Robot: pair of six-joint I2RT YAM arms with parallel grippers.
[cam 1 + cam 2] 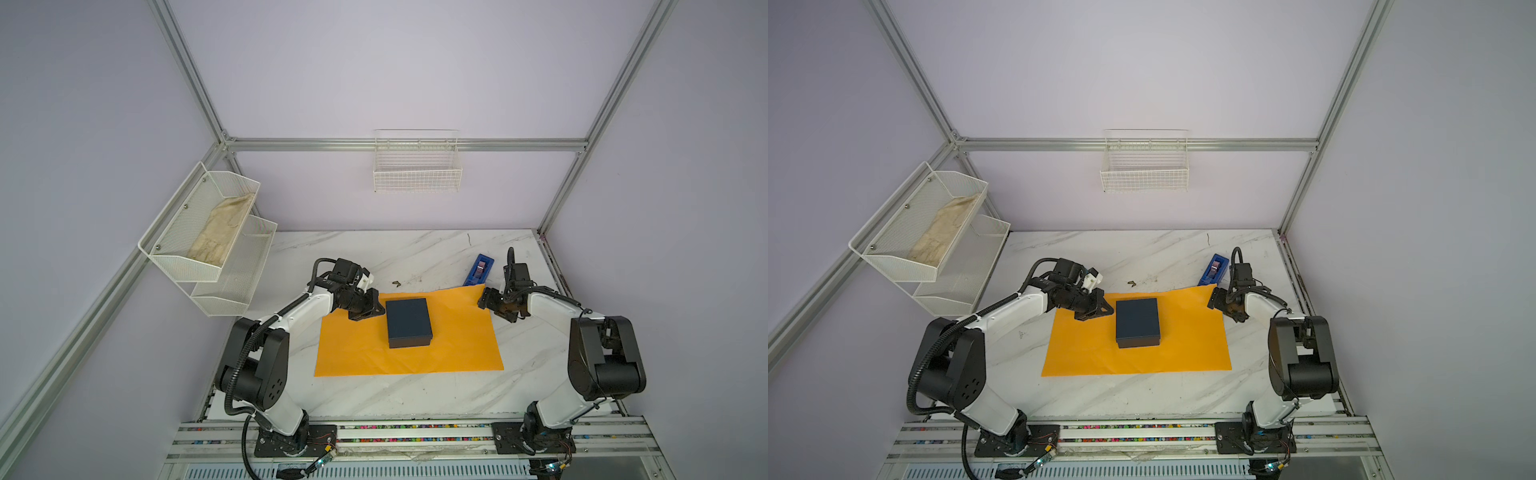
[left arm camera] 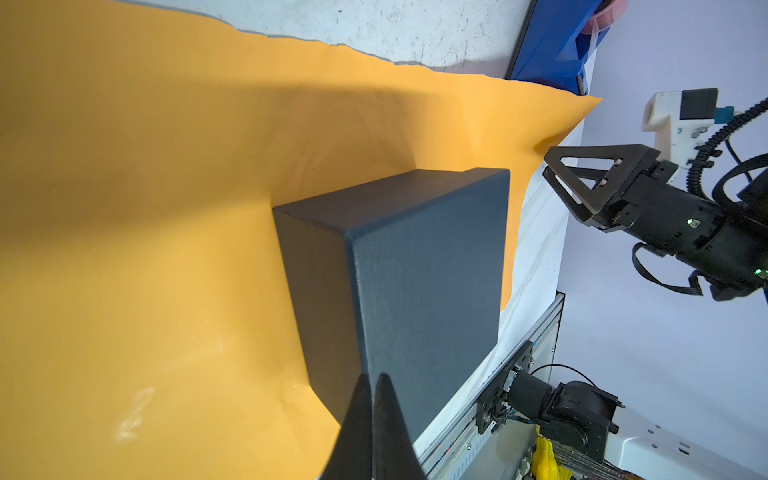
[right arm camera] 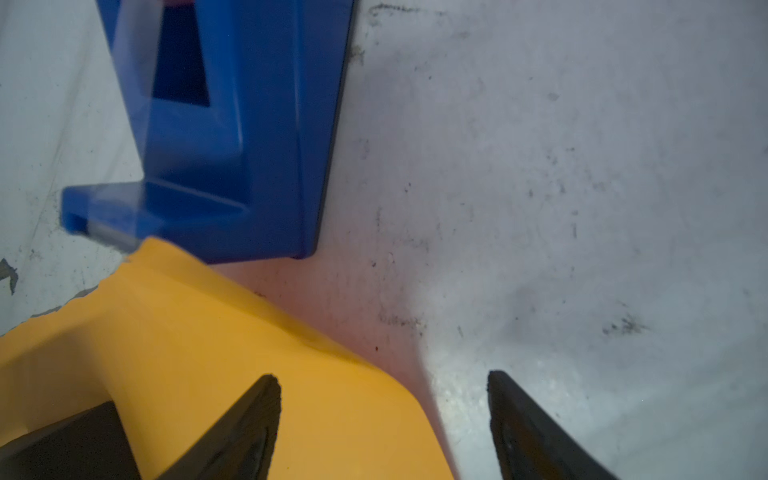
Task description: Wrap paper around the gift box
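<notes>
The left tool (image 2: pixel 373 380) is clenched beside gift box (image 2: pixel 415 270), right tool (image 3: pixel 381 376) released; paper (image 3: pixel 208 353) partly hides dispenser (image 3: pixel 232 166).

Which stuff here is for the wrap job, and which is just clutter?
For the job:
- box
- paper under it
- tape dispenser, probably; it sits by the paper's far corner

Lying about:
- cloth in the rack
- basket on the back wall
</notes>
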